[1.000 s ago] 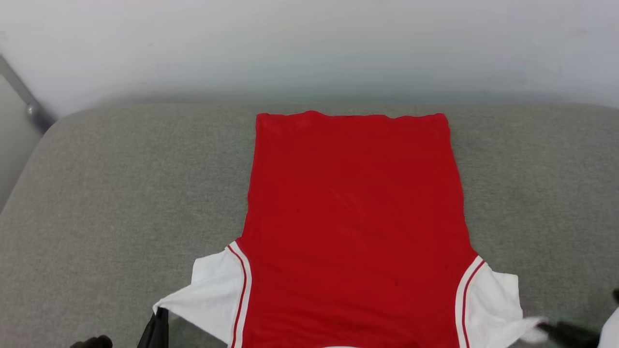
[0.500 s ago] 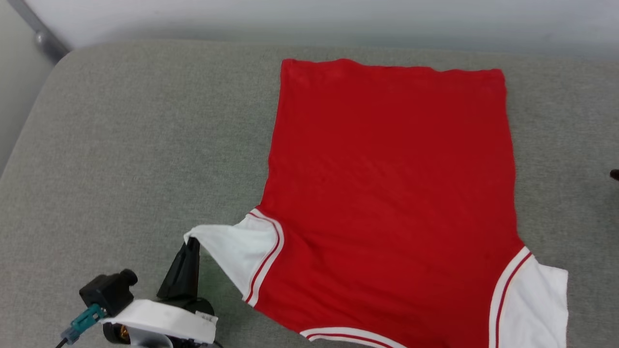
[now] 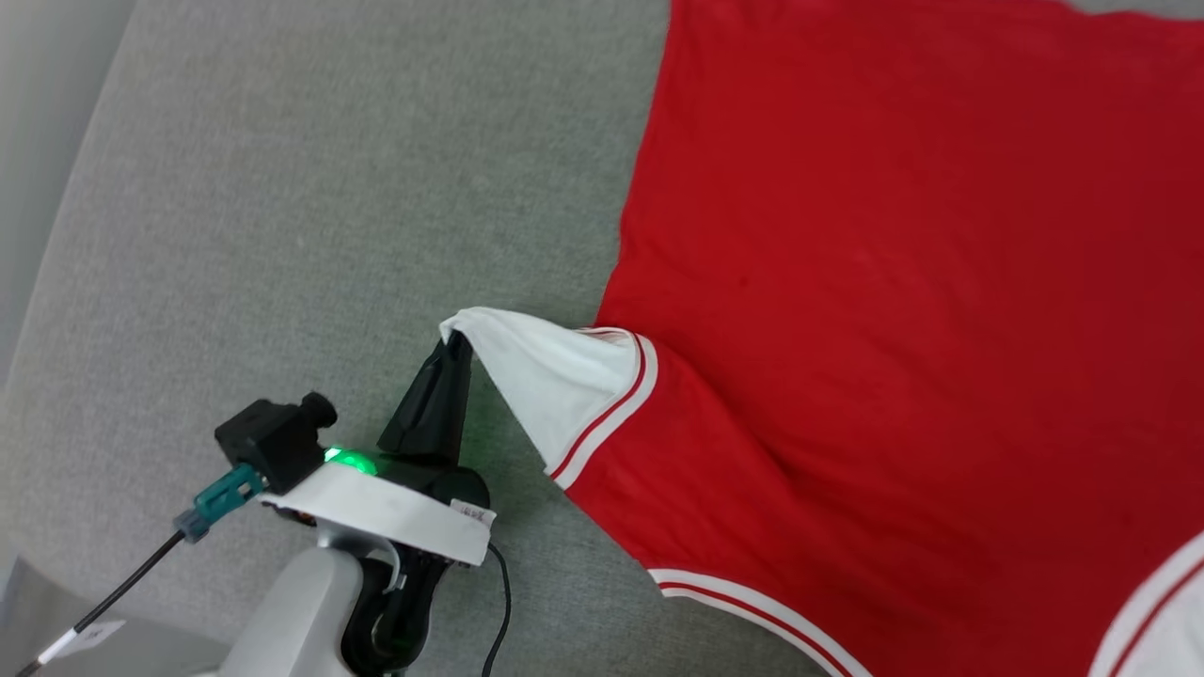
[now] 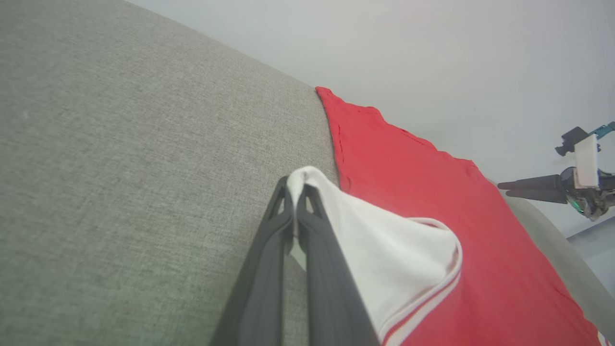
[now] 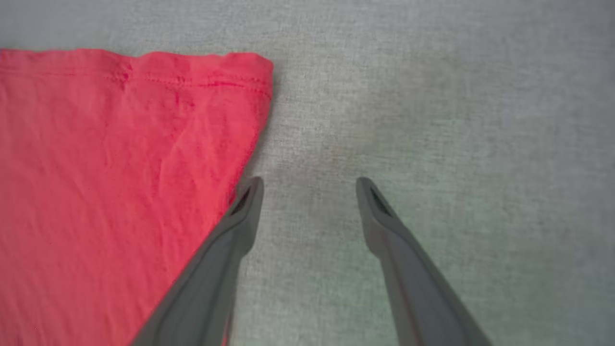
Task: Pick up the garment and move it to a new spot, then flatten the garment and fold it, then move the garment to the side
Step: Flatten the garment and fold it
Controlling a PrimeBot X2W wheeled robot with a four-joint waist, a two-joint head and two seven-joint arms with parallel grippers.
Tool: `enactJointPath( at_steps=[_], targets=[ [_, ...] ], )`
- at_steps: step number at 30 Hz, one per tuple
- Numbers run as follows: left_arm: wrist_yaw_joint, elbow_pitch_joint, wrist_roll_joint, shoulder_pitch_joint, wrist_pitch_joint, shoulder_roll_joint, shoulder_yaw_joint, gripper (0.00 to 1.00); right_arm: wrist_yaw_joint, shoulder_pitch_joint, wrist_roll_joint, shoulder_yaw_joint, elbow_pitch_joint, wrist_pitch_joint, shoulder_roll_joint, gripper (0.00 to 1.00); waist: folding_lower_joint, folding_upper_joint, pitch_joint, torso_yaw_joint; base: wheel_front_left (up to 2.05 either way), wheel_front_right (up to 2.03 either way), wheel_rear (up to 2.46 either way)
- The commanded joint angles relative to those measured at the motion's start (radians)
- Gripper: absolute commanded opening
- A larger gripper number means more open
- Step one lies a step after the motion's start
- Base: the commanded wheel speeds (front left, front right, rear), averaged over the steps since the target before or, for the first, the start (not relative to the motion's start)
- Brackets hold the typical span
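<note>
The garment (image 3: pixel 894 310) is a red T-shirt with white sleeves, spread flat on the grey cushion (image 3: pixel 282 216). My left gripper (image 3: pixel 458 344) is shut on the tip of its white left sleeve (image 3: pixel 546 376) and holds that tip lifted off the cushion. The left wrist view shows both fingers pinching the white cloth (image 4: pixel 384 254) at the left gripper (image 4: pixel 295 185). My right gripper (image 5: pixel 307 185) is open over bare cushion, just right of the garment's red hem corner (image 5: pixel 240 77). It also appears far off as the right gripper (image 4: pixel 504 189), above the far side of the garment (image 4: pixel 432 192).
The cushion's rounded left edge (image 3: pixel 56 244) runs down the head view, with a pale wall beyond. A black cable (image 3: pixel 103 602) trails from my left wrist. Bare cushion (image 5: pixel 456 120) lies to the right of the right gripper.
The head camera has tilted down and turned. The left gripper has moved the sleeve tip a short way over the cushion. The right gripper has moved off from the right sleeve.
</note>
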Motion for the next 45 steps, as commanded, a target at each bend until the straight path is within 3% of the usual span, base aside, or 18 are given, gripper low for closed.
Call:
enactJointPath(
  at_steps=[1, 5, 14, 15, 16, 17, 34, 43, 44, 45],
  targets=[
    [0.001, 0.003, -0.003, -0.028, -0.002, 0.004, -0.014, 0.00, -0.001, -0.039, -0.023, 0.010, 0.049, 0.018, 0.026, 1.00, -0.0003, 0.0000, 0.075, 0.063, 0.00, 0.00, 0.00],
    [0.001, 0.013, -0.008, -0.060, -0.002, 0.006, -0.042, 0.00, -0.001, -0.094, -0.068, 0.031, 0.132, 0.028, 0.106, 1.00, -0.0003, 0.0000, 0.107, 0.079, 0.00, 0.00, 0.00],
    [0.001, 0.029, -0.006, -0.095, -0.002, 0.012, -0.073, 0.00, 0.002, -0.092, -0.136, 0.085, 0.190, 0.105, 0.180, 1.00, -0.0003, 0.0000, 0.130, 0.086, 0.00, 0.00, 0.00],
    [0.001, 0.032, -0.006, -0.094, -0.002, 0.012, -0.078, 0.00, 0.005, -0.085, -0.137, 0.092, 0.184, 0.112, 0.182, 0.59, -0.0003, 0.0000, 0.131, 0.084, 0.00, 0.00, 0.00],
    [0.001, 0.035, -0.005, -0.094, -0.002, 0.014, -0.079, 0.00, 0.005, -0.079, -0.135, 0.094, 0.184, 0.119, 0.183, 0.41, -0.0003, 0.0000, 0.131, 0.082, 0.00, 0.00, 0.00],
    [0.001, 0.037, -0.004, -0.095, -0.002, 0.014, -0.077, 0.00, 0.005, -0.072, -0.135, 0.098, 0.181, 0.131, 0.187, 0.00, -0.0003, 0.0000, 0.131, 0.080, 0.00, 0.00, 0.00],
    [0.001, 0.051, 0.018, -0.012, -0.002, 0.055, 0.007, 0.00, -0.001, -0.045, -0.107, 0.068, 0.162, 0.082, 0.150, 0.00, -0.0003, 0.0000, 0.020, -0.018, 0.00, 0.00, 0.00],
    [0.001, 0.043, 0.023, 0.060, -0.002, 0.072, 0.067, 0.00, -0.001, 0.045, -0.033, 0.020, 0.061, 0.041, 0.134, 0.00, -0.0003, 0.0000, -0.066, -0.100, 0.00, 0.00, 0.00],
    [0.001, 0.042, 0.024, 0.064, -0.002, 0.072, 0.067, 0.00, -0.001, 0.051, -0.032, 0.019, 0.056, 0.038, 0.125, 0.07, -0.0003, 0.0000, -0.068, -0.103, 0.00, 0.00, 0.00],
    [0.001, 0.042, 0.022, 0.066, -0.002, 0.072, 0.066, 0.00, -0.001, 0.054, -0.031, 0.017, 0.052, 0.029, 0.120, 0.40, -0.0003, 0.0000, -0.069, -0.104, 0.00, 0.00, 0.00]
  ],
)
